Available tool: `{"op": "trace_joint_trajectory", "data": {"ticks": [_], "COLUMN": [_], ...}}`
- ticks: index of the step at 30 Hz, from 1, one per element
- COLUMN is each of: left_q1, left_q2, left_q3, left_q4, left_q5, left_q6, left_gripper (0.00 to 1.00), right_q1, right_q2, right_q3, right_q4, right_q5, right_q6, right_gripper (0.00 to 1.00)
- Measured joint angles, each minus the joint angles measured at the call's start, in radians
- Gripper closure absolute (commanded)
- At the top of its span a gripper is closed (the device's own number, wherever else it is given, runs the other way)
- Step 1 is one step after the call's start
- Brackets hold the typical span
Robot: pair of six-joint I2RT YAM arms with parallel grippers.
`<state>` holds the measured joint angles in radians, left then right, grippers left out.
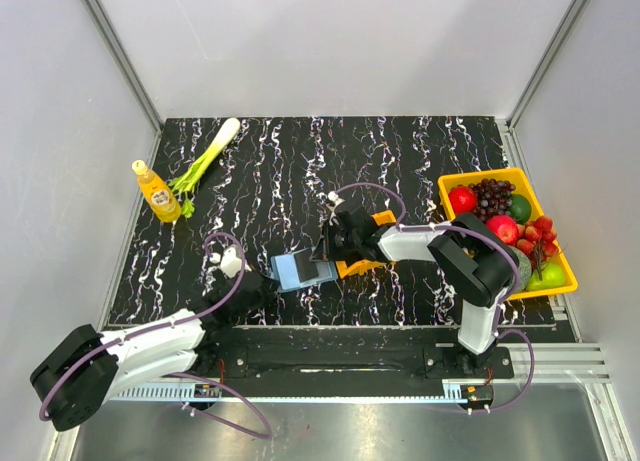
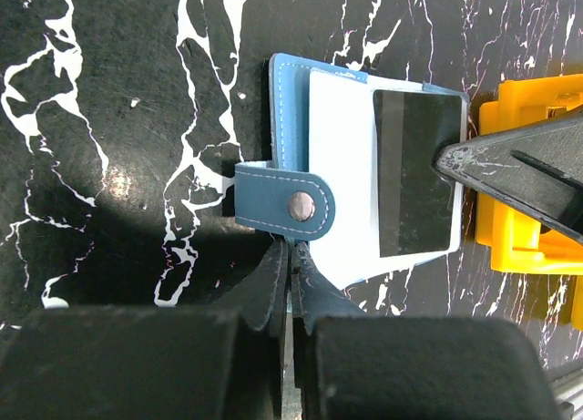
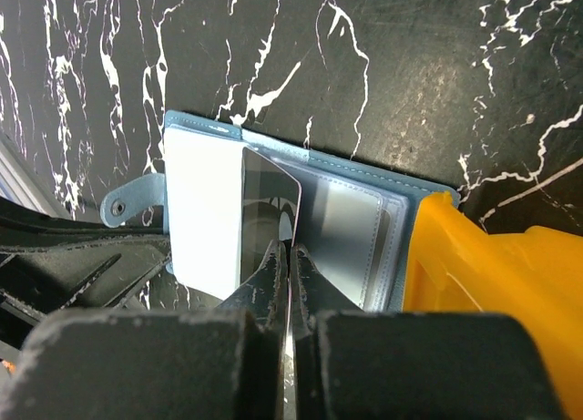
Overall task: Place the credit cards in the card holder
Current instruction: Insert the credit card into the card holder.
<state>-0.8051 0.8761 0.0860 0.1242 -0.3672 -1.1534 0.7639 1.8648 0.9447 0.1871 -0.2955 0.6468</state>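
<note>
- Bench (image 1: 400,151): black, with white marble-like veining throughout.
- Card holder (image 2: 287,119): mid-blue outside with pale stitching. Strap is the same blue with a silver snap. Inside is lighter blue.
- Credit card (image 2: 414,174): black face with a grey band along one edge, lying over a plain white face.
- Tray (image 2: 528,229): orange-yellow, no pattern.
- Left hand (image 2: 290,249), right hand (image 3: 289,247): matt black.
- Left arm (image 1: 150,346), right arm (image 1: 410,241): white shells, black joints; cables (image 1: 370,185) purple.
- Bin (image 1: 480,176): yellow; fruit (image 1: 503,228) red, dark purple and green.
- Bottle (image 1: 157,193): yellow-orange with an orange cap.
- Leek (image 1: 205,161): white stalk, green leaves.
</note>
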Motion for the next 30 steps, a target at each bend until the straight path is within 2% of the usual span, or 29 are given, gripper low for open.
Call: {"op": "trace_joint_trajectory", "data": {"ticks": [7,15,30], "left_q1": [0.000,0.000,0.000], "left_q2": [0.001,0.003,0.003], "left_q3": [0.000,0.000,0.000], "left_q4": [0.000,0.001,0.001], "left_q5": [0.000,0.004,0.004], "left_q6": [0.000,-0.007,-0.007], "left_gripper": [1.00,1.00,1.00], "right_q1": [-0.010,-0.010,-0.013], "right_q2": [-0.006,-0.058,-0.007], "right_q3": [-0.007,-0.058,0.000], "right_q4": [-0.005,-0.020,-0.069], "right_q5": [-0.047,-0.013,-0.079], "right_q6": [-0.004,0.058,0.112], "right_gripper": [1.00,1.00,1.00]}}
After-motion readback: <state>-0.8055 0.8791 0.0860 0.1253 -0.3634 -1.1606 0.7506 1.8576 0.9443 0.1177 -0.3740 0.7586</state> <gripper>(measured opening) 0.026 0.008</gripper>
